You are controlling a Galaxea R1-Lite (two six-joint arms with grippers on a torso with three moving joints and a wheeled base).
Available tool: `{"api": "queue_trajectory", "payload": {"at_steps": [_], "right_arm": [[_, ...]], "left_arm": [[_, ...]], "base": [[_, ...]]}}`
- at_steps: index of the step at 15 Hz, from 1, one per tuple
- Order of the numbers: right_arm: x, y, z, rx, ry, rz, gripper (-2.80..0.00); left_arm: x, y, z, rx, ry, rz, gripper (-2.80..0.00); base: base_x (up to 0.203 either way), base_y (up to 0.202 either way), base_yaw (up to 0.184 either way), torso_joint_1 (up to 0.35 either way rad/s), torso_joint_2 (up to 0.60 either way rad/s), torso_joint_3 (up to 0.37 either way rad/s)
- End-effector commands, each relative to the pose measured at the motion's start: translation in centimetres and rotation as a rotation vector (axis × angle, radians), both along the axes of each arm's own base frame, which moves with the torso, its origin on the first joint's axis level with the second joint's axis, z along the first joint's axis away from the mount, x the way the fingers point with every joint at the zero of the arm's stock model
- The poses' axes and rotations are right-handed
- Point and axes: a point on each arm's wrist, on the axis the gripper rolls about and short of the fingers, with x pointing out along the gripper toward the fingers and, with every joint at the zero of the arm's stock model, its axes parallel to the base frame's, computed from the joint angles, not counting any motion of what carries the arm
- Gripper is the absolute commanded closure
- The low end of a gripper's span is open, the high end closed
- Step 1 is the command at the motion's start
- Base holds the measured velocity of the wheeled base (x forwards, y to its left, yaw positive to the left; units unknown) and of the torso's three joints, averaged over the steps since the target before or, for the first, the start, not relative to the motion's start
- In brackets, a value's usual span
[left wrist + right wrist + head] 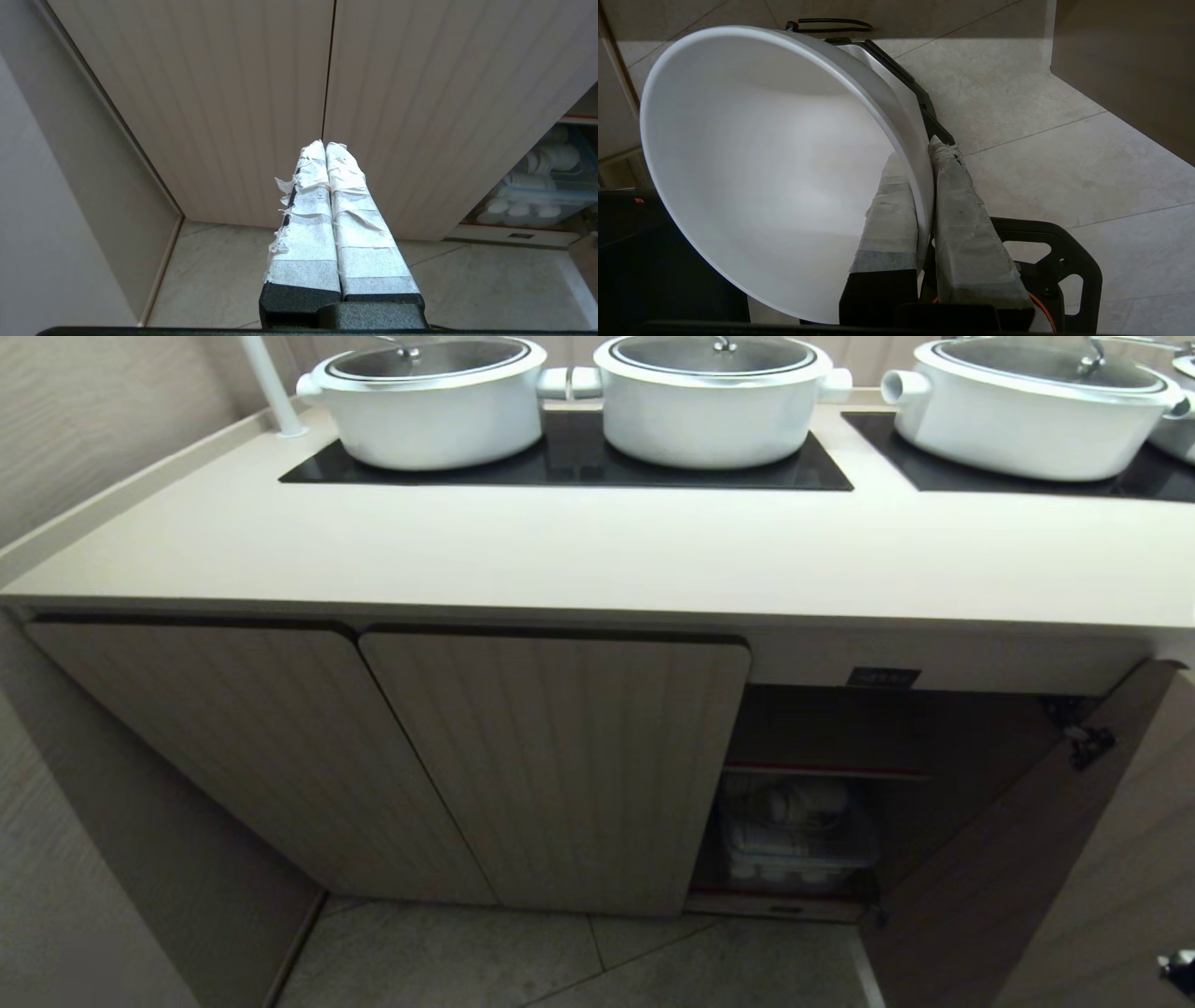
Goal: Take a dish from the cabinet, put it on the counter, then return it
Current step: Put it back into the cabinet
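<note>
Right end effector (924, 168) clamped on the white bowl (775, 158) rim — one finger inside, one outside, so the bowl hangs tilted over the floor tiles, clear of the cabinet (560, 765). Cabinet's right door (1008, 859) is open for access. Counter (597, 555) front is bare — likely set-down spot. Left end effector (325, 145) parked, fingers together.

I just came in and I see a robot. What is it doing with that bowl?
The right gripper is pinching the rim of a white bowl, holding it above the floor. One cabinet door stands open on the right, with containers on the shelf inside. The counter only has big white pots on it. The left gripper is shut and empty.
</note>
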Motion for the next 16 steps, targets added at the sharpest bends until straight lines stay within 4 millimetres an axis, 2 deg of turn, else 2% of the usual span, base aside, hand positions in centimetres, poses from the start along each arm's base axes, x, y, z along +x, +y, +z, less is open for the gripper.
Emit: {"api": "queue_trajectory", "payload": {"at_steps": [1,16], "right_arm": [[0.05,0.01,-0.04,0.0,0.007,0.0,0.0],[-0.01,-0.03,-0.2,-0.013,0.012,-0.01,0.0]], "left_arm": [[0.0,0.0,-0.01,-0.001,-0.001,0.001,0.0],[0.0,0.0,-0.01,-0.001,-0.001,0.001,0.0]], "base": [[0.0,0.0,0.0,-0.223,0.52,0.314],[0.0,0.0,0.0,-0.179,0.49,0.306]]}}
